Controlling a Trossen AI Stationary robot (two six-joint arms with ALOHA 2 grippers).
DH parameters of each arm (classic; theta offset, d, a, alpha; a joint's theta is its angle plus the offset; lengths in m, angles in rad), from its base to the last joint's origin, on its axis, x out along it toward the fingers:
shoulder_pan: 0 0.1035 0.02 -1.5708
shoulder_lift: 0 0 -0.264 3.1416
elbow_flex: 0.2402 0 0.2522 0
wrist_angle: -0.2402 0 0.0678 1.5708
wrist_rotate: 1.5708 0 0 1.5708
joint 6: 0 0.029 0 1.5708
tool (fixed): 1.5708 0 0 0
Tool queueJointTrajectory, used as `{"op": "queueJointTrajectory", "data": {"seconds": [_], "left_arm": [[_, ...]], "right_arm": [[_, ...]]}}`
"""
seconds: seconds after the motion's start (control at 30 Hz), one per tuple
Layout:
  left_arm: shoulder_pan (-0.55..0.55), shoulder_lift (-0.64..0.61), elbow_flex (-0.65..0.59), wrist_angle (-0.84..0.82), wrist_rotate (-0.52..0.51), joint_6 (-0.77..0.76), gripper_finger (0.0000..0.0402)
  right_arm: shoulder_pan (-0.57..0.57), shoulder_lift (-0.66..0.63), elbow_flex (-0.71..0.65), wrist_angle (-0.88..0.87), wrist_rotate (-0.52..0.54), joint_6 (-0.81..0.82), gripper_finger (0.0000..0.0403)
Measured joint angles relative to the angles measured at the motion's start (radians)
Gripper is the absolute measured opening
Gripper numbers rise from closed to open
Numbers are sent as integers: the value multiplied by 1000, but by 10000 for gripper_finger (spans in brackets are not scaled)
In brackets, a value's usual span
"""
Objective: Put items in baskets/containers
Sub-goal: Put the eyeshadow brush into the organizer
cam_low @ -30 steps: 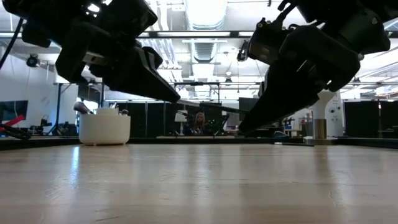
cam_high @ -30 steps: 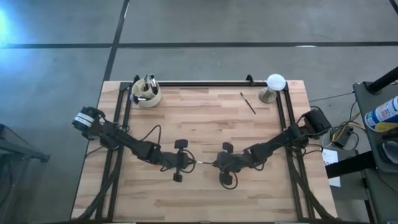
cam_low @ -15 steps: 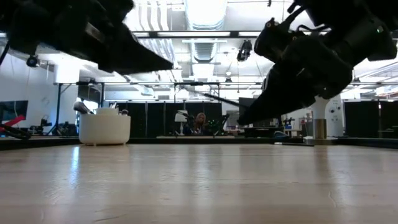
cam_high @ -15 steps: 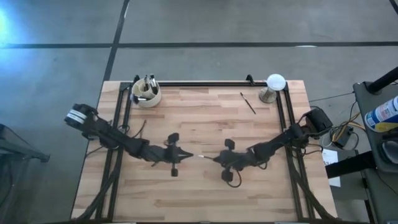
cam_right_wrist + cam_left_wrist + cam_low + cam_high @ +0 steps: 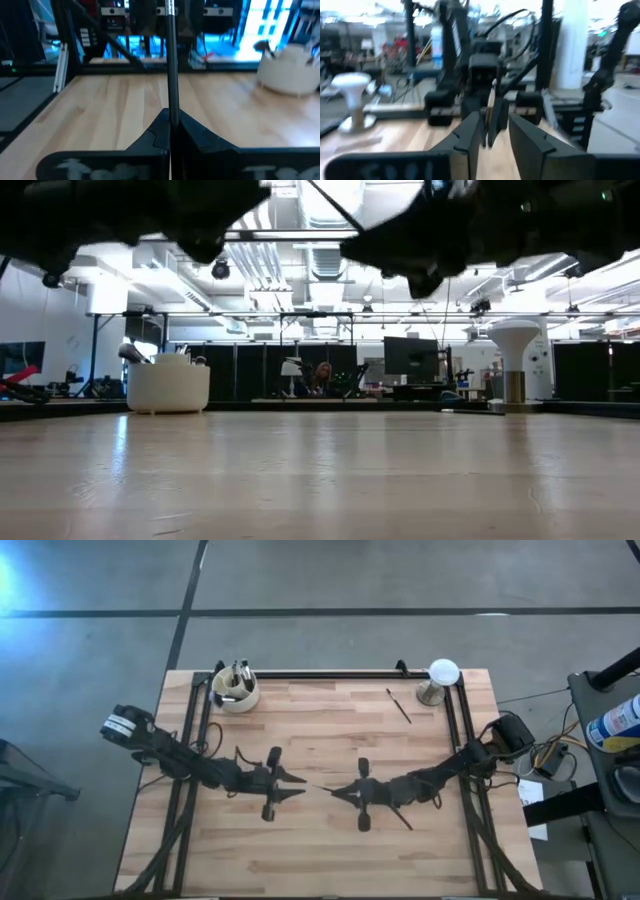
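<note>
Over mid-table, the right gripper [image 5: 335, 790] is clamped on a brush [image 5: 170, 60], holding it toward the left gripper [image 5: 300, 786], whose fingers [image 5: 470, 137] stand apart just short of its tip. Another brush [image 5: 399, 706] lies near the dome [image 5: 443, 671]; the cup [image 5: 238, 692] sits at the far left corner.

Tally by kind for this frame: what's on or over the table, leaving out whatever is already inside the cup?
Brushes: 2, a loose brush on the table and a held brush in the right gripper
Cream cup: 1 (brushes inside too small to count)
White dome on stand: 1
Total: 4
</note>
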Motion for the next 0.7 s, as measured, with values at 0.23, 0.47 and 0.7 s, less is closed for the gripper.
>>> {"op": "queueJointTrajectory", "data": {"seconds": [0.23,0.47,0.7], "left_arm": [[26,0,73,2,83,40,112],[35,0,127,-1,137,70,112],[58,0,167,-51,183,74,113]], "right_arm": [[0,0,29,96,-1,-112,8],[0,0,61,103,-3,-161,8],[0,0,85,103,-11,-203,8]]}}
